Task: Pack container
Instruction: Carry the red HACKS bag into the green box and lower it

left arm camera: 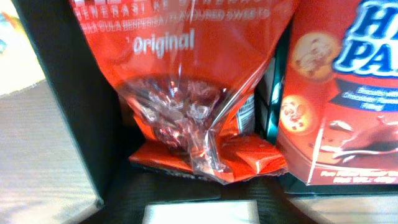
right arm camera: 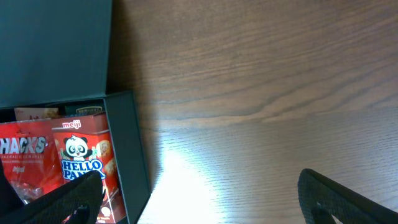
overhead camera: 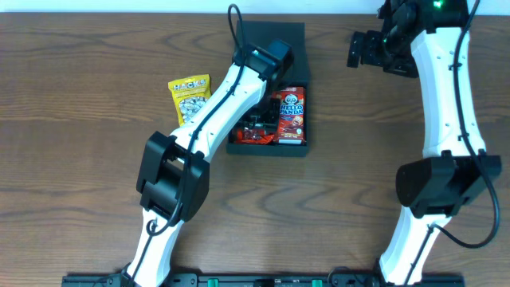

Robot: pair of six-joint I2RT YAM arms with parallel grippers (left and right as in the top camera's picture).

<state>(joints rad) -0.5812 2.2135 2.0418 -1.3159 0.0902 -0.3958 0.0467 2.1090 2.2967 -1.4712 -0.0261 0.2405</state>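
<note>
Two robot arms work at a wooden table [overhead camera: 358,159]. The left claw [overhead camera: 256,123] reaches down inside the container [overhead camera: 267,149], a dark teal-green box that sits directly under it. The box's flap lid [overhead camera: 275,36] lies open on the far side of the claw. The arm hides this claw from above, and its own camera shows none of its fingers clearly, so I cannot tell whether it has hold of something, but it stands about half open.

Right in front of the left claw, filling its camera's view, is a red bag [left arm camera: 186,74] of sweets. It has a clear window, the word "Original" and a crumpled bottom edge. Just to the right of the bag stands a red Hello Panda box [left arm camera: 336,93], also inside the container. A yellow packet [overhead camera: 190,97] lies flat on the table to the left of the claw, outside the container and near its wall.

The right claw [right arm camera: 199,202] hovers over bare wood with its two dark fingers [right arm camera: 339,199] spread wide and nothing between them. The container is off to the left of this claw, apart from it. Its side wall and open lid show at the left edge of the right wrist view.
</note>
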